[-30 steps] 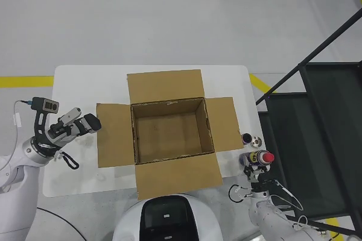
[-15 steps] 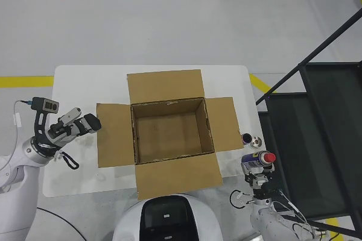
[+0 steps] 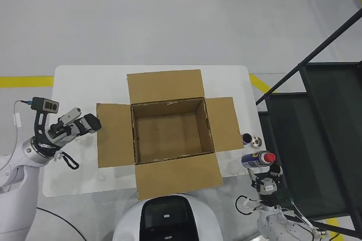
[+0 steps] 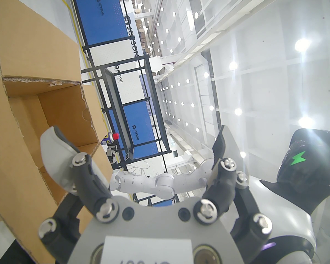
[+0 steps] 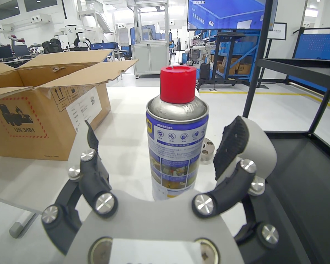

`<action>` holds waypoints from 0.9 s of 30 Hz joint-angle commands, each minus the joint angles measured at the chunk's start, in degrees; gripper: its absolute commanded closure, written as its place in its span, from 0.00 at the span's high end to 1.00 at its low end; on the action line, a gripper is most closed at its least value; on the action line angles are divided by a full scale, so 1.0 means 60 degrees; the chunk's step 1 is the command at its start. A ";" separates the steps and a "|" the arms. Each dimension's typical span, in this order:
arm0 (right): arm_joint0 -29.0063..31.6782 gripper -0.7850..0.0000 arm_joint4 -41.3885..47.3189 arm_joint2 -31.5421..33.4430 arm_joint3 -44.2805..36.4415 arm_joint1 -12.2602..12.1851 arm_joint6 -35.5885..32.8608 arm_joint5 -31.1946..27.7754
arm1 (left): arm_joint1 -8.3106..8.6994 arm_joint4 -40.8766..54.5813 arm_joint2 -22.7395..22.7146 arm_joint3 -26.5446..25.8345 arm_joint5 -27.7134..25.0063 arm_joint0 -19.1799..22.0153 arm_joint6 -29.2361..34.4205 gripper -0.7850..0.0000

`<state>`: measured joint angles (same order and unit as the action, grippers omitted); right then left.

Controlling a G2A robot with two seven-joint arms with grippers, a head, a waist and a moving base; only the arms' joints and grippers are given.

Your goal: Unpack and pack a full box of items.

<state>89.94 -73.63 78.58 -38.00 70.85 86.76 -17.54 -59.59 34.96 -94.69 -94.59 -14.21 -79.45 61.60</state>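
Note:
An open cardboard box (image 3: 172, 132) sits mid-table with its flaps (image 3: 178, 173) spread; its inside looks empty. A blue spray can with a red cap (image 3: 257, 158) stands upright on the table's right edge, beside the box. My right gripper (image 3: 265, 179) is just in front of the can, open. In the right wrist view the can (image 5: 177, 135) stands between the spread fingers (image 5: 235, 141), which do not touch it, and the box (image 5: 44, 111) is to one side. My left gripper (image 3: 78, 123) is held open left of the box, empty. The left wrist view shows its fingers (image 4: 57, 144) apart near the box (image 4: 44, 102).
A small round metal item (image 3: 251, 140) lies just beyond the can, also seen behind it (image 5: 206, 149). A black metal rack (image 3: 314, 132) stands close against the table's right side. Bare white tabletop (image 3: 78, 90) lies left of the box.
My right gripper has drawn back from the spray can toward the robot. The can stays standing on the table edge. The left arm has not moved.

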 commanded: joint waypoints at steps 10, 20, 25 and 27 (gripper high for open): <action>-0.0679 1.00 0.0159 -0.0327 0.0777 0.0090 -0.0804 -0.0799 | 0.0000 0.0000 0.0000 0.0000 0.0000 0.0000 0.0000 1.00; -0.1603 1.00 0.0489 -0.0574 0.1890 0.0274 -0.1246 -0.1241 | 0.0000 0.0000 0.0000 0.0000 0.0000 0.0000 0.0000 1.00; -0.1860 0.33 0.0594 -0.0604 0.2279 0.0316 -0.1258 -0.1254 | 0.0000 0.0000 0.0000 0.0000 0.0000 0.0000 0.0000 1.00; -0.1924 0.00 0.0636 -0.0612 0.2387 0.0327 -0.1274 -0.1270 | 0.0000 0.0000 0.0000 0.0000 0.0000 0.0000 0.0000 1.00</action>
<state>78.58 -69.95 74.93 -24.00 72.79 79.16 -25.12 -59.59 34.96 -94.69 -94.59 -14.21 -79.45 61.60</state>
